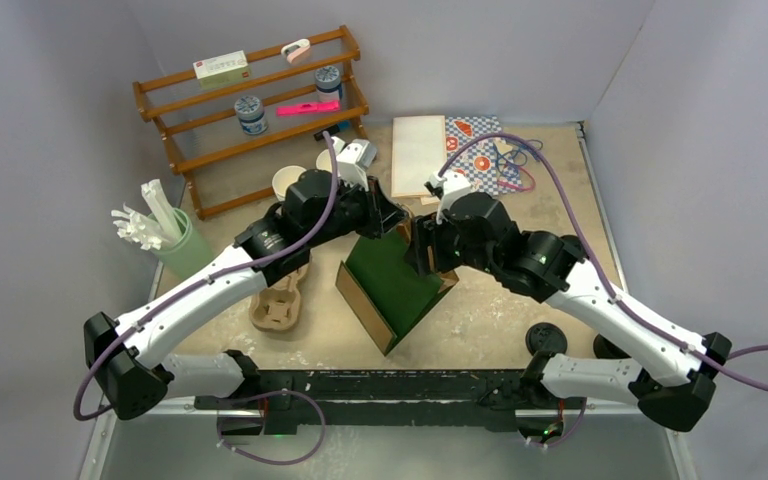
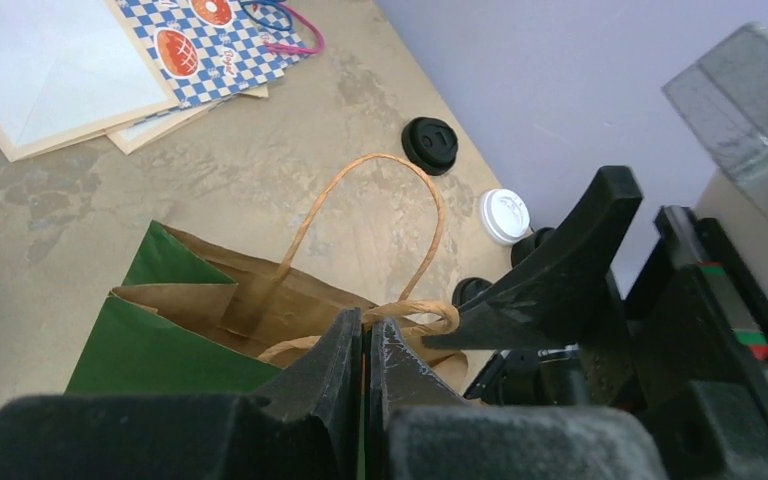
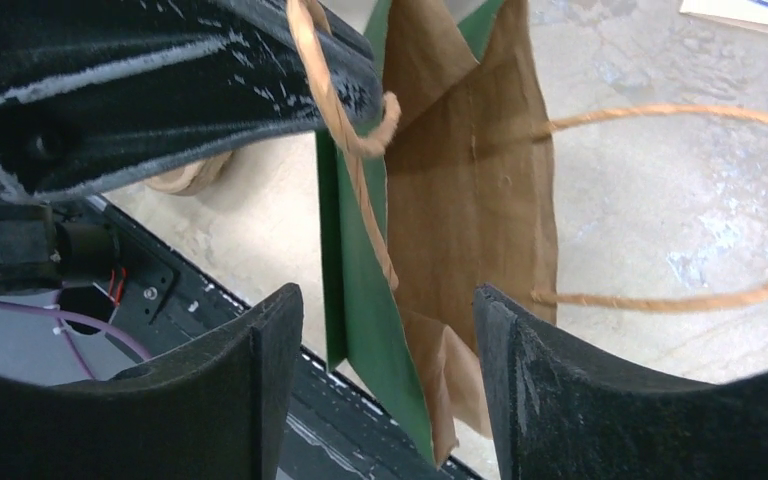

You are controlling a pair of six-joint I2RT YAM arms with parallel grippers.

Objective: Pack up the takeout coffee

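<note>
Since no lidded green cup shows in any view, I judge the packing barely begun: only the bag is being readied, and the coffee has yet to be fetched and lowered in. Both my arms reach forward and bend inward, so the wrists meet over mid-table.

Between them stands the bag [image 1: 395, 285], green outside and brown within. My left gripper [image 2: 365, 330] is pinched tight on its handle [image 2: 415, 312] at the rim and seems to be holding the mouth up. My right gripper [image 3: 385, 300] hangs at the same rim with jaws spread wide, gripping nothing. The other handle [image 2: 400, 165] arches free.

What I can see of the bag's inside holds no cup. Farther off, loose lids [image 2: 430, 145] lie on the table, and pale cups [image 1: 290, 182] sit by the shelf [image 1: 260, 100], partly hidden behind my left arm. I cannot find the coffee.
</note>
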